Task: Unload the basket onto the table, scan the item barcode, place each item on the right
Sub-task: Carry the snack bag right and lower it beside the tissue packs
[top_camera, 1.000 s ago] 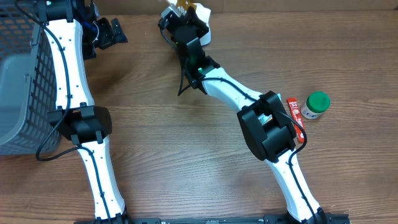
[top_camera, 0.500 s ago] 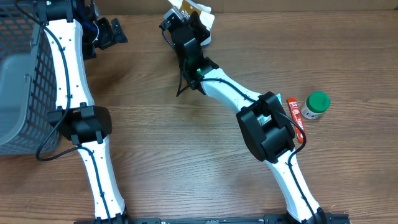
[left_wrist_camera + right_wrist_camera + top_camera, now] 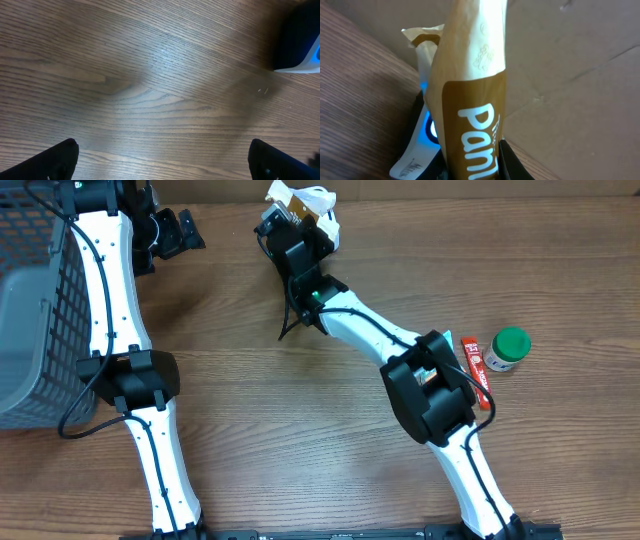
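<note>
A brown and tan packet [image 3: 470, 100] with white lettering stands upright, pinched near its lower end by my right gripper [image 3: 472, 167], which is shut on it. Overhead, the packet [image 3: 297, 194] is at the table's far edge in the middle, with the right gripper [image 3: 292, 225] just below it. A white scanner [image 3: 412, 150] with a blue glow sits right behind the packet, on its left. Its white body [image 3: 328, 220] shows overhead beside the gripper. My left gripper [image 3: 162, 160] is open over bare wood, far left at the back [image 3: 172, 232].
A grey mesh basket [image 3: 25, 330] stands along the left edge. A green-capped white bottle [image 3: 508, 348] and a red packet [image 3: 476, 372] lie at the right, beside the right arm's elbow. A dark, white-edged object [image 3: 300, 40] shows at the top right of the left wrist view.
My right gripper has carried the packet slightly away from the table's back edge, by the scanner. The left arm has not moved.
</note>
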`<state>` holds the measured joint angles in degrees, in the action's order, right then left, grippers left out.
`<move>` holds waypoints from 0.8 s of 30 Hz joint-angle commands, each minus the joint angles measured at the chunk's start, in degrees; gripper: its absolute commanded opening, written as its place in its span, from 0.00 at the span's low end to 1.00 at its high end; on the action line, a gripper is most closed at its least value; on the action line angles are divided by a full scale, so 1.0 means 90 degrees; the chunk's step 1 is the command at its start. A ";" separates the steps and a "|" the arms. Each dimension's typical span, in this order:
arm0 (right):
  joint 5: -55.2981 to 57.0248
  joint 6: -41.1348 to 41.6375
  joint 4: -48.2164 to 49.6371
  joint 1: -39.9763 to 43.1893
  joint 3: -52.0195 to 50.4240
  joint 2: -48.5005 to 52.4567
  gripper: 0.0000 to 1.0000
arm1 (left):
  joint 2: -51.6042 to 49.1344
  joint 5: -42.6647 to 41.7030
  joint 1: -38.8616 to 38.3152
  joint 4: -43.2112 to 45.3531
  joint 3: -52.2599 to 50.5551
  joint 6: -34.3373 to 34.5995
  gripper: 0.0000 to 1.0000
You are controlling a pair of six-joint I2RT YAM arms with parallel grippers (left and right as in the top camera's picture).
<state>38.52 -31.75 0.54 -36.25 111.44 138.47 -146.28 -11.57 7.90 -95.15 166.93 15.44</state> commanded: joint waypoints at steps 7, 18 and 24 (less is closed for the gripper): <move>-0.0826 0.1853 -0.2317 0.0024 0.0114 -0.2251 0.04 | 0.0044 0.0017 -0.0010 0.0002 0.0112 -0.0024 1.00; -0.3577 0.3223 -0.7599 0.0675 0.0032 -0.3089 0.12 | 0.0044 0.0017 -0.0010 0.0002 0.0112 -0.0024 1.00; -0.4245 0.3223 -0.8575 0.1248 -0.0789 -0.3062 0.48 | 0.0044 0.0017 -0.0010 0.0002 0.0112 -0.0024 1.00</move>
<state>6.26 -4.01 -76.40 -26.83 107.11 110.59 -146.28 -11.57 7.90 -95.15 166.93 15.44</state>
